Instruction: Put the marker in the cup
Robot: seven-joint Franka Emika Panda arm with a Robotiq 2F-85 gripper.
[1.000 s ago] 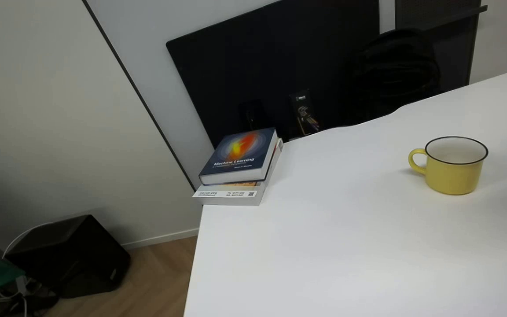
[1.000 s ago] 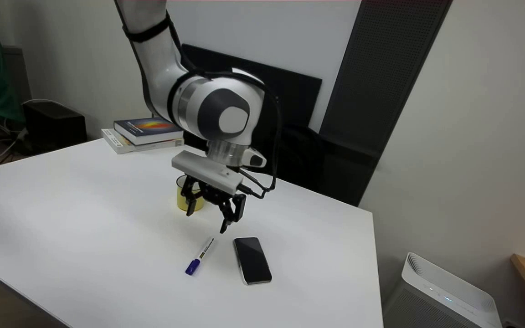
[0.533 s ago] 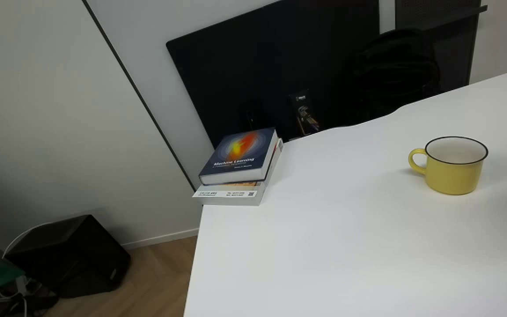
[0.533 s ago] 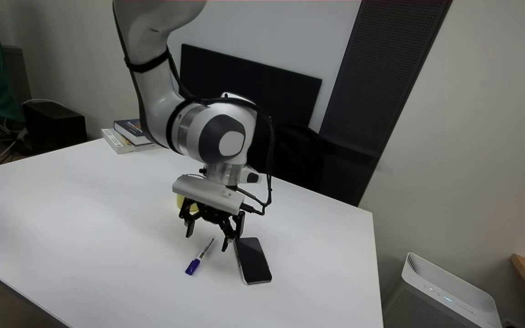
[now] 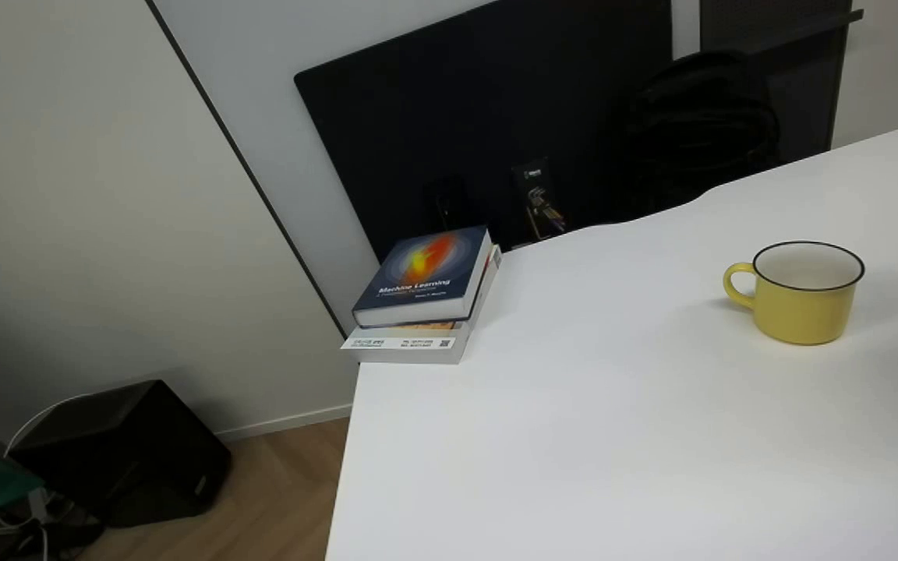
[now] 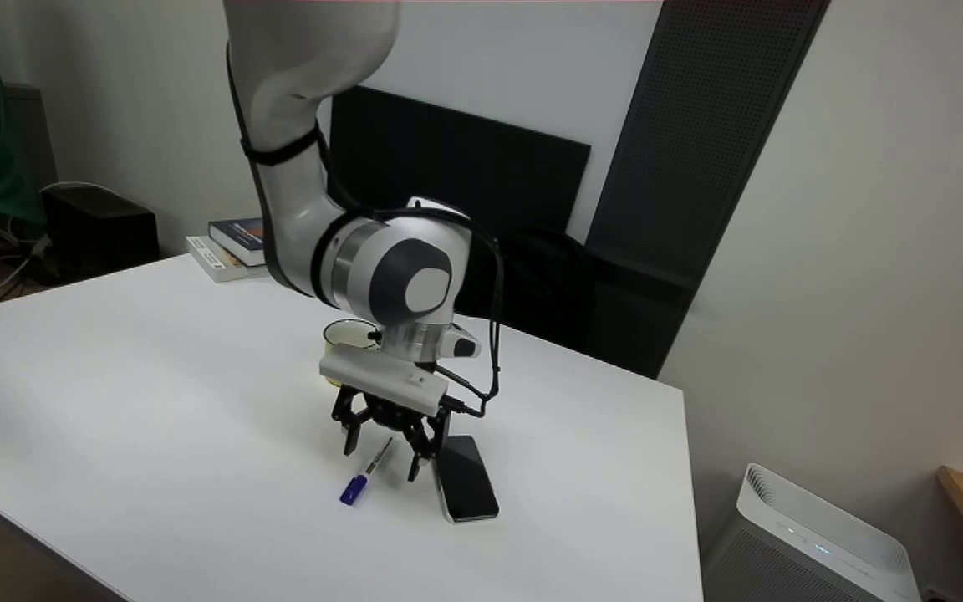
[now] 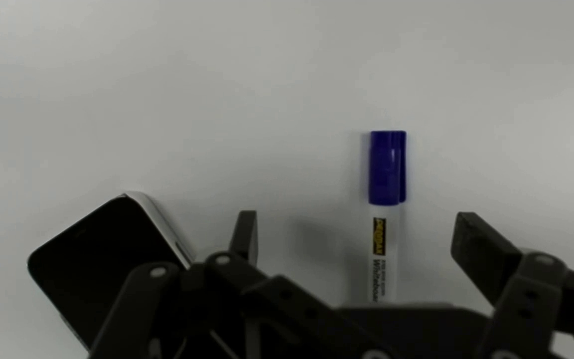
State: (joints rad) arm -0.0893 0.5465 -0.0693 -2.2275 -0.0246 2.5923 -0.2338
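Gripper (image 7: 357, 232): hovering over the marker (image 7: 385, 214), jaws standing apart
Grasp: seemingly being prepared
Next move: likely needing lowering, then closing
Cup (image 5: 804, 313): standing apart from the marker

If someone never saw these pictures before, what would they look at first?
Probably the big white robot arm, hanging over the white table in an exterior view, with its black gripper open. Next, perhaps, the bright yellow cup, standing upright toward the right side of an exterior view. In the wrist view, the blue-capped marker lies on the table, framed by the open gripper.
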